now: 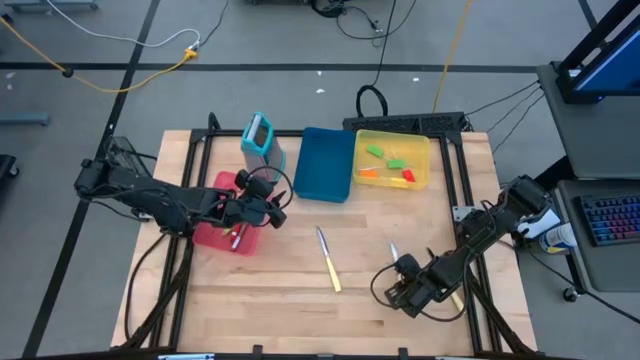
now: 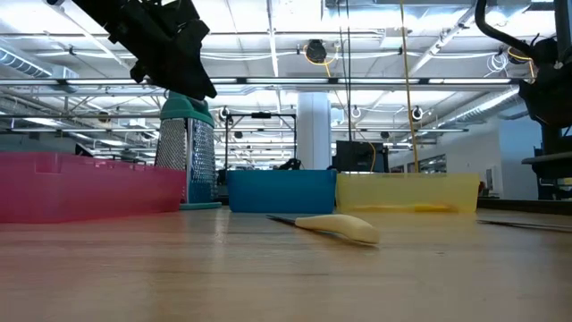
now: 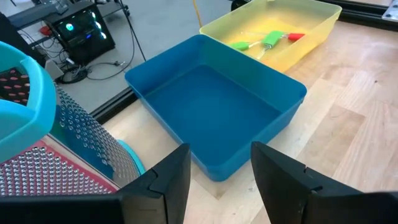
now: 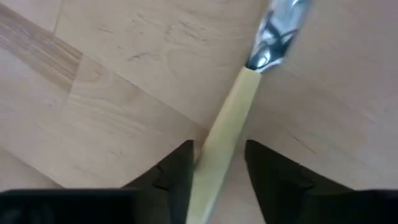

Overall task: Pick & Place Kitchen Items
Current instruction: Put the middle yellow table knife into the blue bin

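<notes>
A cream-handled knife (image 4: pixel 227 124) lies flat on the wooden table; its blade (image 1: pixel 393 250) points toward the far edge. My right gripper (image 4: pixel 219 149) points down over it at the near right (image 1: pixel 403 290), open, with one finger on either side of the handle. A second cream-handled knife (image 1: pixel 328 260) lies at the table's middle and also shows in the low view (image 2: pixel 335 226). My left gripper (image 3: pixel 221 162) hangs open and holds nothing above the red tray's right edge (image 1: pixel 272 208). Green, red and orange spatulas (image 1: pixel 390 165) lie in the yellow tray (image 1: pixel 425 150). My right gripper comes from above with its fingers (image 4: pixel 180 171) across the knife's cream handle (image 4: pixel 214 165), which lies flat on the table between them. One finger stands at the handle's edge, but I cannot tell whether it touches.
A teal grater (image 1: pixel 258 140) stands at the back left beside the blue tray (image 1: pixel 325 165). The red tray (image 1: pixel 212 236) under my left arm holds a few utensils. Bare table lies between the two knives and along the near edge.
</notes>
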{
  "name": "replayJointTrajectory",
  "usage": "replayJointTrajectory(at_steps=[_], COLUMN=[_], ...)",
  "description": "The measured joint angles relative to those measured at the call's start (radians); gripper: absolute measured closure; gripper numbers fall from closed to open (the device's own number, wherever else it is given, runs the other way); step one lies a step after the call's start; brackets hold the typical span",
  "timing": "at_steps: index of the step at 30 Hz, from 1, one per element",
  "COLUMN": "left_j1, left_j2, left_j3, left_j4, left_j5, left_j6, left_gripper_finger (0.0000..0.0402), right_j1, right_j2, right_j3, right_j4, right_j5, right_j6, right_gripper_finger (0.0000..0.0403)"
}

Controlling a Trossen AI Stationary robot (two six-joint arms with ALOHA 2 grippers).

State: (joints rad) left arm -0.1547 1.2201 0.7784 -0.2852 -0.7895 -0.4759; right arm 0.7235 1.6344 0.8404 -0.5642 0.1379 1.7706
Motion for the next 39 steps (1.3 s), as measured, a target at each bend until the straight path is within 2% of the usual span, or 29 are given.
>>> replayJointTrajectory(at_steps=[5,8,16,19,21,24,33,39], left_j1=[0.000,0.000,0.000,0.000,0.000,0.000,-0.009,-0.038], left_j2=[0.000,0.000,0.000,0.000,0.000,0.000,0.000,0.000], left_j3=[0.000,0.000,0.000,0.000,0.000,0.000,0.000,0.000], left_j4=[0.000,0.000,0.000,0.000,0.000,0.000,0.000,-0.001], left_j5=[0.005,0.005,0.007,0.034,0.058,0.080,0.166,0.197], left_j6=[0.000,0.000,-0.004,-0.004,-0.004,-0.008,-0.049,-0.056], left_gripper_finger=[0.0231,0.0231,0.0231,0.0231,0.0231,0.0231,0.0231,0.0231], right_j1=[-0.001,-0.001,-0.008,-0.027,-0.042,-0.089,-0.324,-0.466], right_j2=[0.001,0.002,-0.072,-0.121,-0.152,-0.179,-0.182,-0.183], right_j3=[-0.025,-0.025,-0.027,-0.035,-0.030,-0.029,-0.029,-0.029], right_j4=[-0.022,-0.027,0.006,-0.018,0.026,0.101,0.436,0.781], right_j5=[0.000,0.009,0.066,0.203,0.281,0.311,0.338,0.334], right_j6=[-0.038,-0.083,-0.213,-0.270,-0.321,-0.480,-0.982,-1.375], right_gripper_finger=[0.0327,0.0356,0.0356,0.0352,0.0352,0.0352,0.0351,0.0351])
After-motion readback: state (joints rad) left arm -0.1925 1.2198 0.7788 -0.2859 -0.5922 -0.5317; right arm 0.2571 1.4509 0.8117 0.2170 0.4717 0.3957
